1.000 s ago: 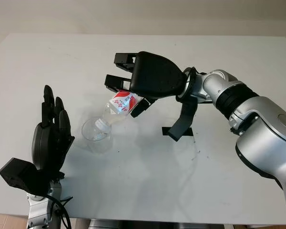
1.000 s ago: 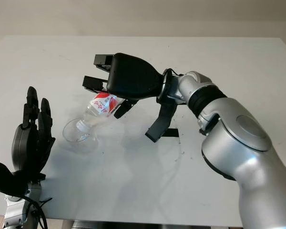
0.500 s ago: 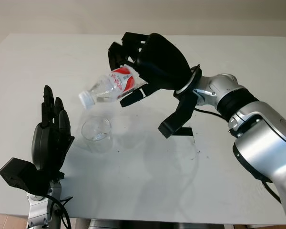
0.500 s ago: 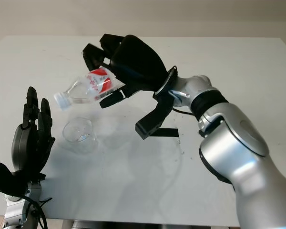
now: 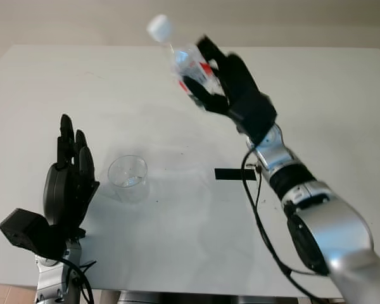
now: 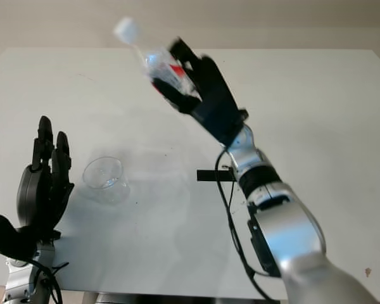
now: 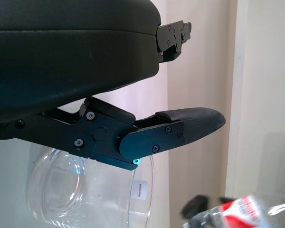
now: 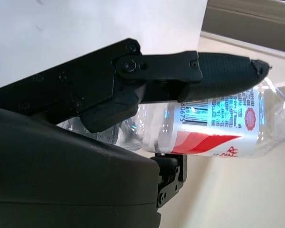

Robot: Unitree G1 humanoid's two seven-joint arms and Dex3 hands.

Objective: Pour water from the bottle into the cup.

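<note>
A clear plastic bottle (image 5: 189,63) with a red and white label and a white cap (image 5: 158,26) is held high above the table, cap end tilted up and to the left. My right hand (image 5: 225,82) is shut on the bottle; in the right wrist view its fingers (image 8: 218,66) wrap the labelled body (image 8: 213,128). The clear cup (image 5: 128,177) stands upright on the white table, left of centre, well below and left of the bottle. My left hand (image 5: 69,177) is open, held upright just left of the cup; the left wrist view has the cup (image 7: 85,190) close by.
A short strip of black tape (image 5: 234,173) lies on the white table (image 5: 177,240) right of the cup. A black cable (image 5: 256,215) hangs along my right forearm. The table's far edge meets a beige wall.
My right hand has swung the bottle up and away from over the cup, from mouth-down tilt to cap pointing up, high above the table. The left hand and cup have stayed put.
</note>
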